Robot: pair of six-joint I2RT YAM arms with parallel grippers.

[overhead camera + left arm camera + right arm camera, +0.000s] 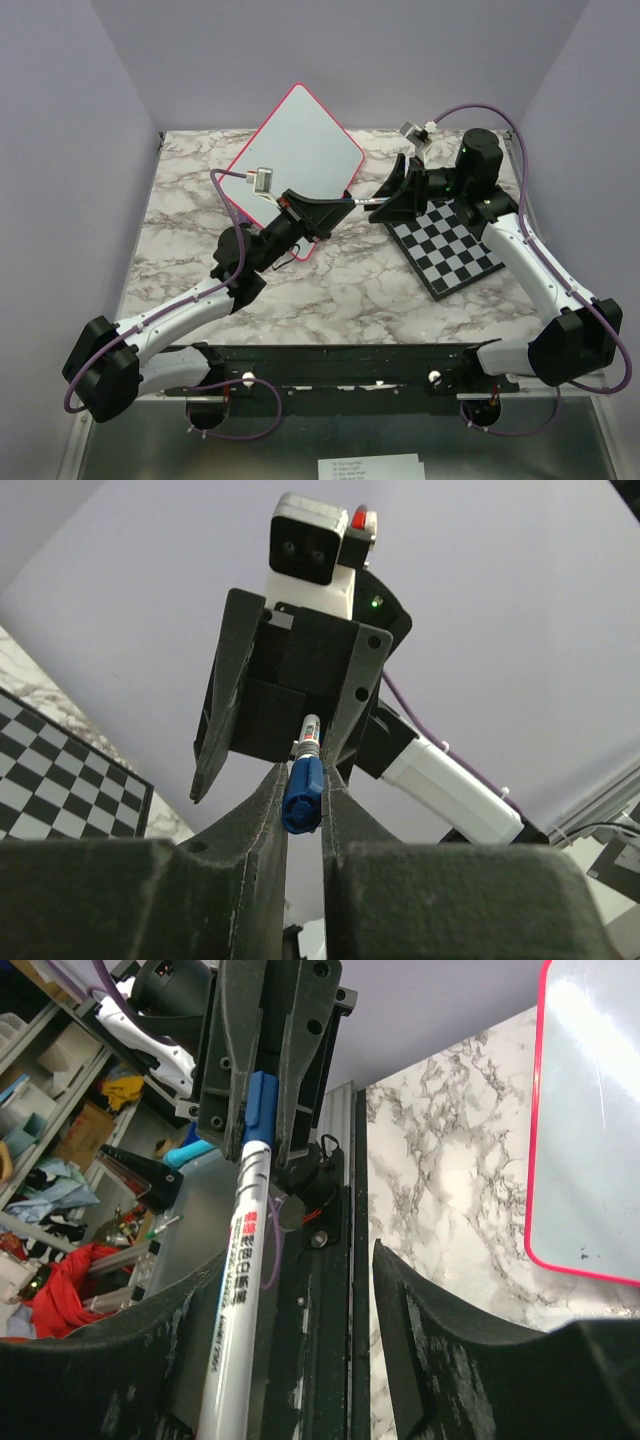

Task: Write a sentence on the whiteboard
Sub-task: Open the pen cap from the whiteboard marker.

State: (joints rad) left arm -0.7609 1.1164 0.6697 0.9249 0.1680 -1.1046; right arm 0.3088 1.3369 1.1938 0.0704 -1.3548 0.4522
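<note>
The whiteboard (295,140) lies tilted at the back of the marble table, its white face blank; the sentence does not show on it. A white marker (358,202) hangs level between the two grippers. My left gripper (335,203) is shut on the marker's blue cap (303,798). My right gripper (300,1260) stands open around the marker's white barrel (240,1260). The barrel rests against one finger, and the other finger (420,1330) is well apart from it. The whiteboard's pink rim (540,1160) shows in the right wrist view.
A black-and-white chessboard (450,250) lies on the table to the right, under the right arm. The black base rail (330,365) runs along the table's near edge. Shelves with clutter (60,1110) stand beyond the table.
</note>
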